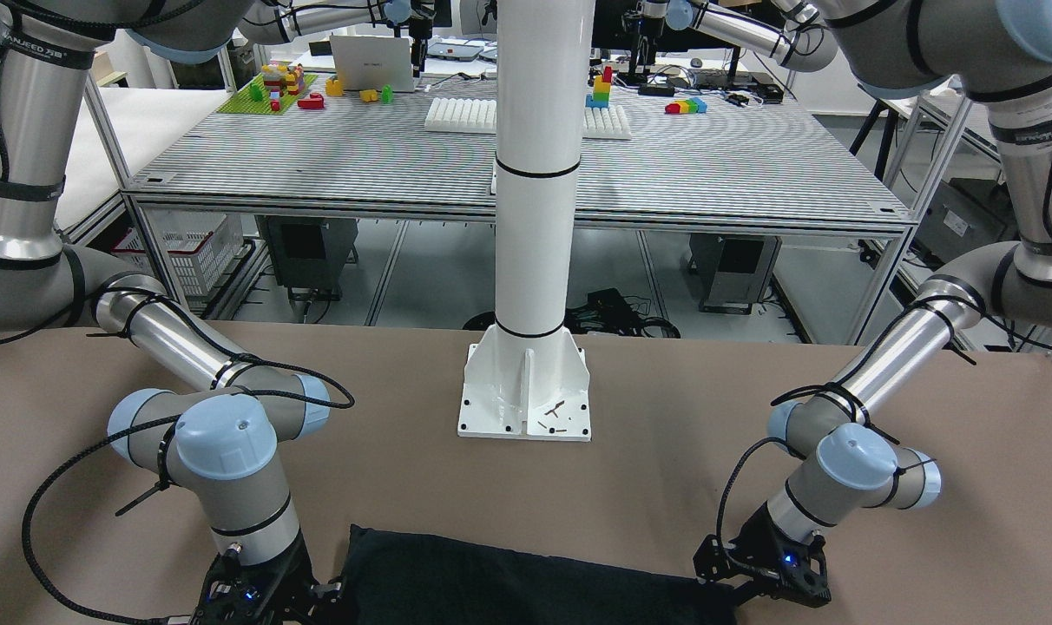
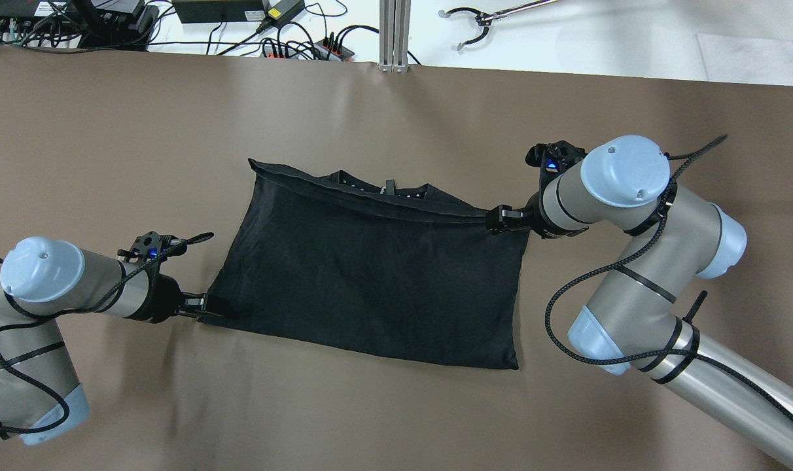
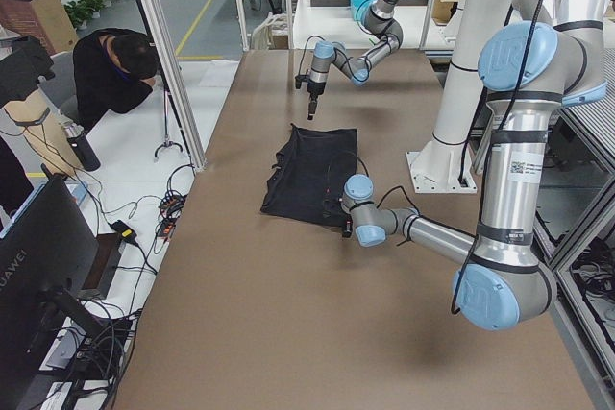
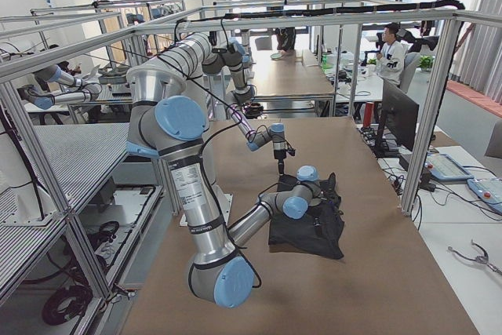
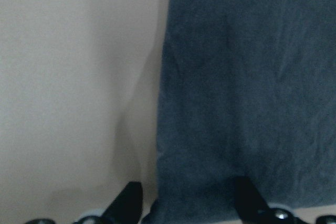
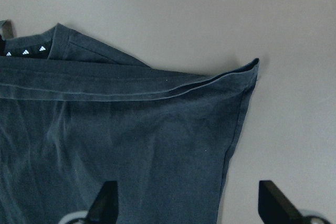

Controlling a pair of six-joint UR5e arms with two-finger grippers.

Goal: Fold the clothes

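The left gripper (image 2: pixel 199 306) is set at the near left corner of the black garment (image 2: pixel 370 281). In the wrist view its jaws are seen apart, with the cloth's edge lying between them, unclenched. The right gripper (image 2: pixel 503 219) is likewise spread wide and is placed at the far right corner, where a doubled hem (image 6: pixel 157 90) is stacked.

The garment is laid flat on the brown table (image 2: pixel 108 131). It appears to be folded over once, with the collar (image 2: pixel 383 190) showing past the fold. It is judged light, limp and matte: unlikely to slip, but sure to sag and drag. Corners and hemmed edges are best pinched, with all layers taken together.

Bare tabletop is seen on every side of the cloth. The mast base (image 1: pixel 526 391) is well apart, on the robot's side.
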